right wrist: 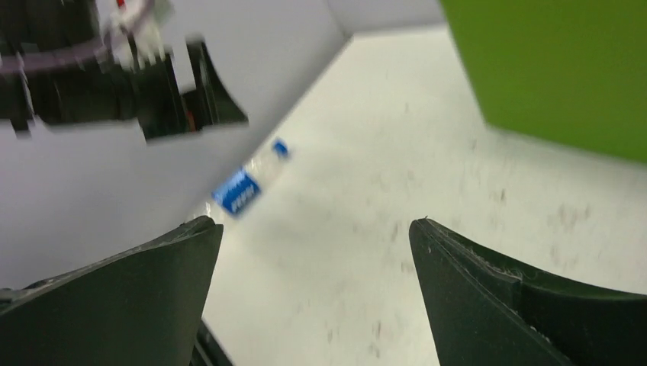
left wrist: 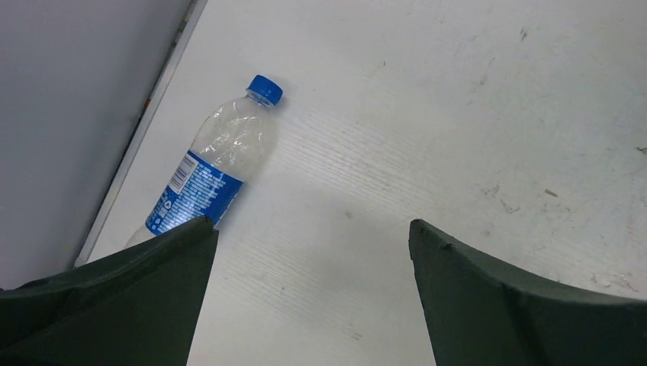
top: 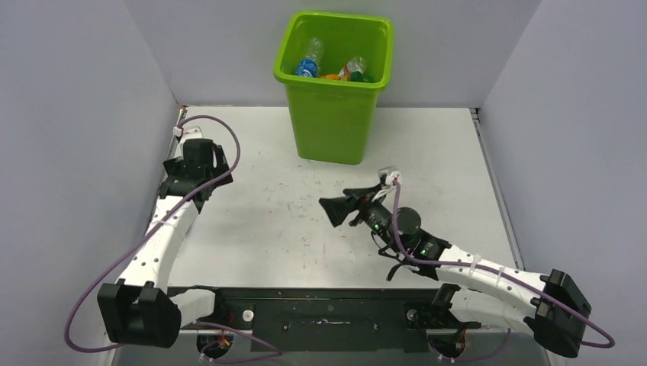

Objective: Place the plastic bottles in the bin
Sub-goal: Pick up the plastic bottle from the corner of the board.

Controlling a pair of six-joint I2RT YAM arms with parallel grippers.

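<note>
One plastic bottle (left wrist: pixel 217 164), clear with a blue label and blue cap, lies on the table by the left wall. It also shows blurred in the right wrist view (right wrist: pixel 248 183). My left gripper (left wrist: pixel 313 229) is open and empty above the table, with the bottle just beyond its left finger. In the top view the left gripper (top: pixel 198 169) hides that bottle. My right gripper (top: pixel 341 204) is open and empty over mid-table, in front of the lime-green bin (top: pixel 332 114). Several bottles (top: pixel 309 61) lie inside the bin.
Grey walls close the table on the left, back and right. A metal edge strip (left wrist: pixel 145 122) runs along the left wall next to the bottle. The bin's wall (right wrist: pixel 557 69) fills the upper right of the right wrist view, and the left arm (right wrist: pixel 114 69) its upper left.
</note>
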